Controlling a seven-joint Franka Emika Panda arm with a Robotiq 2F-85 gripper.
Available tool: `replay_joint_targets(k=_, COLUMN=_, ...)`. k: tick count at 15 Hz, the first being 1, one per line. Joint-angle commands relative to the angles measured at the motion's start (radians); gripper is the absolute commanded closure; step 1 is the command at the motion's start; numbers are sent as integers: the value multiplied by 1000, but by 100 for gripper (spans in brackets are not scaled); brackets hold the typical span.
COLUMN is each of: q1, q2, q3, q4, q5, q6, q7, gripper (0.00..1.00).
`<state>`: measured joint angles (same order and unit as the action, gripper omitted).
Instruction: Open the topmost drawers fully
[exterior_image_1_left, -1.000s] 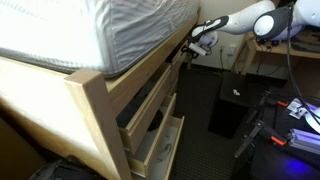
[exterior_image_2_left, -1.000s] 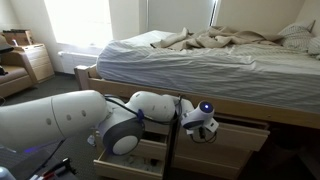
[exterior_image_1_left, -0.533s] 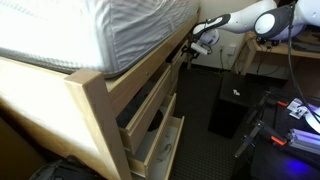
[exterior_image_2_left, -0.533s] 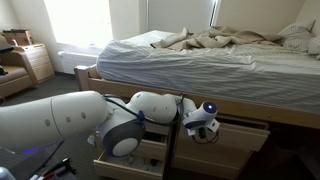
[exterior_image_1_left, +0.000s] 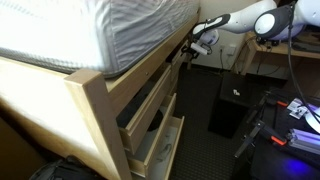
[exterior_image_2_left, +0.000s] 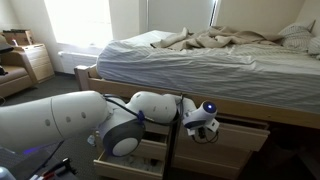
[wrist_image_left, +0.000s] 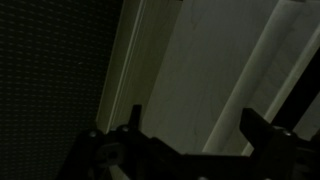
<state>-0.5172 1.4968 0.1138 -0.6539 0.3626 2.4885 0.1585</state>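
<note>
Fingers marginally onward — topmost drawers edge

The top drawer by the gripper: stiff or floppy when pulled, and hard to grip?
Probably stiff: the top drawer looks like boxed wood. Being wide, it may skew when pulled, since the gripper sits near one end. Its flat, handle-less front likely offers little purchase.

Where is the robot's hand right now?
In an exterior view the hand is just below the mattress, at the front of the topmost drawers.
</note>
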Motion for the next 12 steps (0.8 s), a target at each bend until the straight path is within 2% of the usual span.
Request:
replay_joint_targets(k=1, q1=3, q2=0, q3=-7, q4=5, q5=8, q6=-5, q7=-1, gripper=0)
replay_joint_targets(k=9, q1=3, q2=0, q3=-7, q4=5, q5=8, q6=-5, q7=-1, gripper=0)
replay_joint_targets(k=11, q1=-13, q2=0, q3=93, q4=-8, q5=93, q6=80, q7=-42, gripper=0)
replay_joint_targets(k=12, q1=2, q2=0, q3=111, q4=-7, q5=121, q6=117, q7=-30, gripper=0)
